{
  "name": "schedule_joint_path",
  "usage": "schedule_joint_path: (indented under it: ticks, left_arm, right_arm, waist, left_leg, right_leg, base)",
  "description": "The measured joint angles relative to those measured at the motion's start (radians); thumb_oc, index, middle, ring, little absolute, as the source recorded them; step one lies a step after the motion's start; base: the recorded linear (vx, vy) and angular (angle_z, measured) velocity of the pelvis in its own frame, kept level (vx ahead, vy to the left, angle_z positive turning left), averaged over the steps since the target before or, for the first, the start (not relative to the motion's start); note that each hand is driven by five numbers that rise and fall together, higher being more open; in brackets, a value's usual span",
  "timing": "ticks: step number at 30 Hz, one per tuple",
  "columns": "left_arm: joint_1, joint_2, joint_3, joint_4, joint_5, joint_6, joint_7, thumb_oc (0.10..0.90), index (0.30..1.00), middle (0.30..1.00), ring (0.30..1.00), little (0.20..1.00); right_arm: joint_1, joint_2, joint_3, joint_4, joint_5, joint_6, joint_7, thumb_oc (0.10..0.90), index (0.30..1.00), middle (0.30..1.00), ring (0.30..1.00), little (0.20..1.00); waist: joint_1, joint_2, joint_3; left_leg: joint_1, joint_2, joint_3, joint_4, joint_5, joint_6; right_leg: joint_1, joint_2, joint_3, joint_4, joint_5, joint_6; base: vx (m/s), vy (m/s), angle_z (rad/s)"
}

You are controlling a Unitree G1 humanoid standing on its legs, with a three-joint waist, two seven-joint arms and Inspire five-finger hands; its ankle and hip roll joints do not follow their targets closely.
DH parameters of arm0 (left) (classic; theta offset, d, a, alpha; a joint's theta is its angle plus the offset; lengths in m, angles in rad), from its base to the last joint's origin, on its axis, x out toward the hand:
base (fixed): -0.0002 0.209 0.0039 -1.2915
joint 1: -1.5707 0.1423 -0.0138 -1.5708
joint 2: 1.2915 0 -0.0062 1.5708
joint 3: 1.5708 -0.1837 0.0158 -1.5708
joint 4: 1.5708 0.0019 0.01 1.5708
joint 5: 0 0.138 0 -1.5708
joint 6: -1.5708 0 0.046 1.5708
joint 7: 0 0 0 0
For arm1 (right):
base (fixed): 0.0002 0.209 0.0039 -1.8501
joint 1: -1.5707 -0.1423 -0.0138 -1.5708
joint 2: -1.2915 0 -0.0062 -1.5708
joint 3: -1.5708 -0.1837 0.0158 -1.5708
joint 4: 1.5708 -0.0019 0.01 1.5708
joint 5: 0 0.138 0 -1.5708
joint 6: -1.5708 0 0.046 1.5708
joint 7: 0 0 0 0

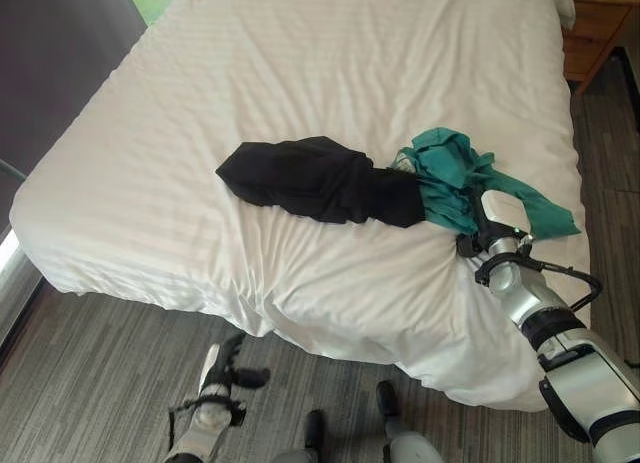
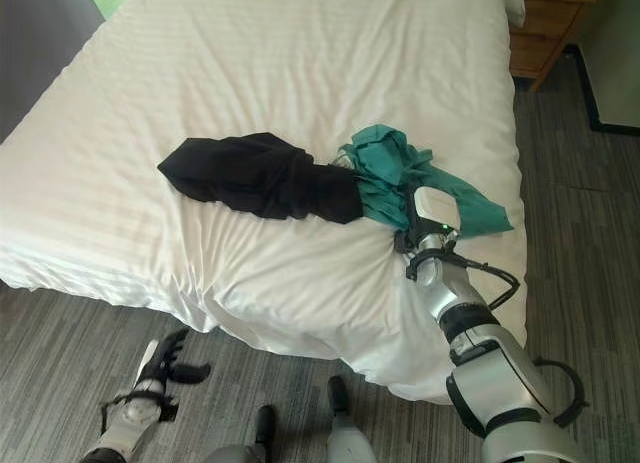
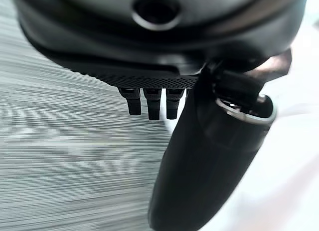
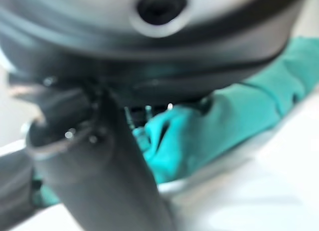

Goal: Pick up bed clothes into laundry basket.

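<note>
Below the foot of the bed point(image 1: 150, 183), over the grey striped floor point(image 1: 90, 353), the left hand point(image 1: 225, 368) is held low, with its fingers point(image 3: 149, 104) extended and relaxed and nothing gripped. On the white cover, near the middle, a black garment point(image 1: 320, 181) is spread in a crumpled length, and its right end is touched by a teal garment point(image 1: 460, 173) bunched just beside it. The right arm is stretched up from the lower right across the edge of the mattress, and the right hand point(image 2: 430, 218) is laid against the near side of the teal garment. Teal cloth is seen pressed close against the hand in the right wrist view, but whether its fingers are closed on the cloth cannot be told. A wooden nightstand point(image 1: 595, 28) is seen at the far right corner.
</note>
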Motion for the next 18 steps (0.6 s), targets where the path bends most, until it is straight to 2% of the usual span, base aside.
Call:
schedule_joint_path:
  ticks: [6,11,14,16,17,18]
  left_arm:
    - [0.059,0.010,0.066,0.186,0.033,0.019,0.016,0.800,0.900,0.900,0.900,0.900]
    - [0.066,0.019,0.160,0.276,0.063,0.037,0.017,0.800,0.900,0.900,0.900,0.900]
    - [0.069,0.022,0.185,0.292,0.067,0.040,0.015,0.800,0.900,0.900,0.900,0.900]
    - [0.067,0.023,0.252,0.307,0.066,0.041,0.014,0.800,0.900,0.900,0.900,0.900]
    - [0.067,0.024,0.260,0.310,0.065,0.041,0.014,0.800,0.900,0.900,0.900,0.900]
    - [0.069,0.025,0.296,0.316,0.061,0.042,0.011,0.800,0.900,0.900,0.900,0.900]
  right_arm:
    - [-0.056,-0.085,0.085,-0.025,0.018,-0.010,0.058,0.400,0.300,0.300,0.300,0.300]
    - [-0.104,-0.293,0.265,-0.240,0.029,-0.036,0.152,0.400,0.300,0.300,0.300,0.300]
    - [-0.123,-0.366,0.318,-0.312,0.040,-0.058,0.160,0.400,0.300,0.300,0.300,0.300]
    - [-0.132,-0.490,0.365,-0.444,0.054,-0.071,0.171,0.400,0.300,0.300,0.300,0.300]
    - [-0.133,-0.513,0.368,-0.467,0.055,-0.072,0.171,0.400,0.300,0.300,0.300,0.300]
    - [-0.133,-0.575,0.371,-0.530,0.056,-0.078,0.171,0.400,0.300,0.300,0.300,0.300]
  waist:
    - [0.004,0.002,-0.003]
    - [0.002,0.000,-0.002]
    - [-0.003,-0.004,0.000]
    - [-0.005,-0.010,0.003]
    - [-0.005,-0.011,0.004]
    - [-0.008,-0.013,0.005]
  left_leg:
    - [0.008,-0.011,0.023,-0.004,0.004,0.006]
    - [0.021,-0.022,0.052,-0.004,0.001,0.013]
    - [0.025,-0.025,0.061,-0.005,-0.003,0.018]
    - [0.025,-0.026,0.061,-0.004,-0.004,0.021]
    - [0.025,-0.026,0.061,-0.004,-0.004,0.021]
    - [0.025,-0.029,0.061,-0.004,-0.005,0.022]
  right_leg:
    - [-0.001,-0.010,0.015,0.000,0.009,0.008]
    - [0.000,-0.015,0.045,0.000,0.013,0.013]
    - [0.000,-0.016,0.053,0.000,0.013,0.013]
    - [0.000,-0.017,0.054,0.000,0.011,0.016]
    - [0.000,-0.018,0.054,0.000,0.010,0.017]
    - [0.000,-0.020,0.054,0.000,0.008,0.020]
  base:
    - [0.02,0.027,-0.06]
    - [0.03,0.034,-0.16]
    - [0.01,0.016,-0.09]
    - [0.00,0.000,0.00]
    - [0.06,0.024,0.01]
    - [0.05,0.016,0.04]
